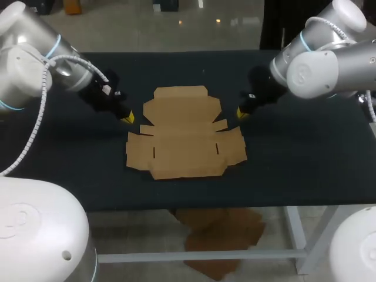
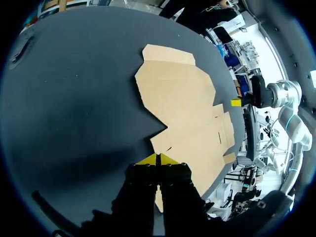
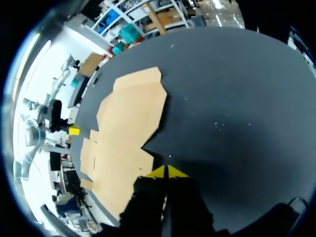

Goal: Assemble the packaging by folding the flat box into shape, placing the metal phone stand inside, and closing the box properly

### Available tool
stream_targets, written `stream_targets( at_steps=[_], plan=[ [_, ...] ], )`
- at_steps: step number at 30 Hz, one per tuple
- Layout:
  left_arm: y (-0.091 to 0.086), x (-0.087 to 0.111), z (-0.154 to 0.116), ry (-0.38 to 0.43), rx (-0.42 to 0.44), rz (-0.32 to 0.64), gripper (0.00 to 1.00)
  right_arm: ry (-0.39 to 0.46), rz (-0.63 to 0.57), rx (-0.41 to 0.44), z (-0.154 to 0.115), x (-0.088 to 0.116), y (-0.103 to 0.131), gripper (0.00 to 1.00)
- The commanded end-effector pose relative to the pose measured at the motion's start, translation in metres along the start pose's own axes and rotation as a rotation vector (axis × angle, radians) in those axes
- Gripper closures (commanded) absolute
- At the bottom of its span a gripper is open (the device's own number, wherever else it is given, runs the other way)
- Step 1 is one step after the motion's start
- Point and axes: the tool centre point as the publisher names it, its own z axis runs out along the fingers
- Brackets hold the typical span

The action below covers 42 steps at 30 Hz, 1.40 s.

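A flat, unfolded brown cardboard box [image 1: 182, 134] lies in the middle of the black table [image 1: 305, 153]. My left gripper [image 1: 127, 117] hovers just off the box's left edge, its yellow tips pressed together and holding nothing. My right gripper [image 1: 241, 112] hangs by the box's right edge, also shut and empty. In the left wrist view the box [image 2: 187, 108] spreads ahead of my shut gripper [image 2: 158, 159], with my other arm's yellow tip [image 2: 236, 102] beyond it. In the right wrist view the box [image 3: 126, 128] lies ahead and beside my shut gripper [image 3: 166, 171]. No metal phone stand is visible.
Bare black tabletop surrounds the box on all sides. More brown cardboard [image 1: 220, 238] lies on the floor under the table's front edge.
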Motion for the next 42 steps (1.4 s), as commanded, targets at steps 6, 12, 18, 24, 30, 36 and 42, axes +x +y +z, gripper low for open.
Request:
stream_targets(
  at_steps=[6,12,18,24,30,36,42],
  plan=[
    [-0.005,-0.001,0.009,-0.002,-0.025,-0.002,1.00,0.053,-0.018,0.036,0.021,-0.002,0.010,1.00],
    [-0.006,0.000,0.010,0.000,-0.027,0.001,1.00,0.072,-0.016,0.045,0.030,-0.001,0.010,1.00],
    [-0.007,0.000,0.010,0.003,-0.021,-0.003,1.00,0.089,-0.021,0.055,0.034,0.000,0.008,1.00],
    [-0.007,-0.002,0.012,0.008,-0.014,-0.007,1.00,0.100,-0.032,0.062,0.040,0.007,0.007,1.00],
    [-0.006,-0.004,0.011,0.010,-0.010,-0.015,1.00,0.106,-0.038,0.076,0.045,0.009,0.005,1.00],
    [-0.006,-0.007,0.012,0.005,-0.013,-0.025,1.00,0.113,-0.039,0.078,0.047,0.012,0.002,1.00],
    [-0.008,-0.009,0.015,-0.005,-0.020,-0.030,1.00,0.118,-0.038,0.073,0.047,0.014,-0.002,1.00]
  ],
)
